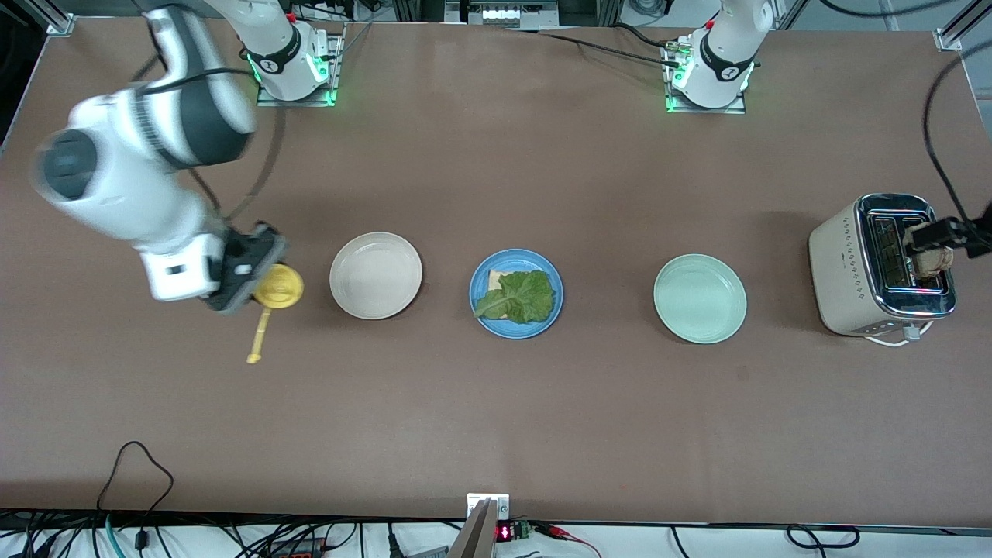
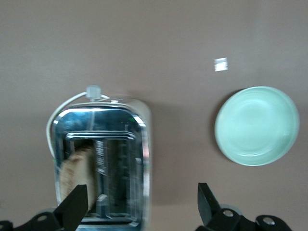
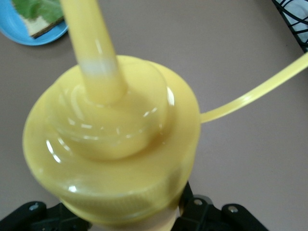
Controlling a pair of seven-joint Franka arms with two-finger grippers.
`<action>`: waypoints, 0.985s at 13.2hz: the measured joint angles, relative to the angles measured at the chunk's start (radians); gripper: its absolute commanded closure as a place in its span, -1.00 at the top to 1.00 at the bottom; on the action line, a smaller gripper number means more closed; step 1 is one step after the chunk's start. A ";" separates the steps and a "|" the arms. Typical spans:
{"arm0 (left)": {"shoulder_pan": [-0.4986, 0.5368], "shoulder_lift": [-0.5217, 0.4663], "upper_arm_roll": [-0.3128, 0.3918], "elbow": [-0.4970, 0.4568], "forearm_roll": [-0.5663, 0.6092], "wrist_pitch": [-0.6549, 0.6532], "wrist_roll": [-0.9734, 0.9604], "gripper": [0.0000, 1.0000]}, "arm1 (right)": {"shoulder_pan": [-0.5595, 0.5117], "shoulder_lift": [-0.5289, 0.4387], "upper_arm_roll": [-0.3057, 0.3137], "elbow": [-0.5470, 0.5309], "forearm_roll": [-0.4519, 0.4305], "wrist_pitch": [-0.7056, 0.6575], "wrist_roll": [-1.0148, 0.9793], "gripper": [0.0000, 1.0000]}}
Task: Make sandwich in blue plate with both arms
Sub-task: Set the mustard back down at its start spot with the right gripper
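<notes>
Toast stands in the toaster below the left gripper's wide-open fingers; the right gripper clamps a yellow squeeze bottle.

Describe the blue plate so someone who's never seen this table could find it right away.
Three round plates sit in a row across the brown table. The blue plate is the middle one, between the cream-white plate and the mint-green plate. Only it holds food: toast under a lettuce leaf.
</notes>
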 measured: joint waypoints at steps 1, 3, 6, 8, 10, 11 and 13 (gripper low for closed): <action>0.025 0.029 0.001 0.004 0.000 0.012 0.037 1.00 | -0.049 -0.001 0.001 -0.010 0.050 0.000 -0.089 -1.00; 0.056 0.077 0.000 0.008 0.000 0.032 0.104 1.00 | -0.150 0.002 0.002 -0.041 0.164 -0.001 -0.284 -1.00; 0.089 0.127 0.000 0.010 0.000 0.066 0.199 1.00 | -0.275 0.018 0.002 -0.100 0.301 -0.001 -0.553 -1.00; 0.109 0.149 0.001 0.012 0.000 0.068 0.221 1.00 | -0.332 0.039 0.003 -0.133 0.381 -0.001 -0.691 -1.00; 0.120 0.164 0.000 0.012 0.000 0.066 0.226 0.85 | -0.378 0.077 0.003 -0.160 0.476 -0.001 -0.836 -1.00; 0.125 0.171 0.001 0.012 0.000 0.062 0.226 0.67 | -0.402 0.106 0.003 -0.168 0.516 -0.001 -0.901 -1.00; 0.141 0.182 0.001 0.012 0.000 0.045 0.237 0.15 | -0.444 0.167 0.004 -0.172 0.562 -0.005 -1.004 -1.00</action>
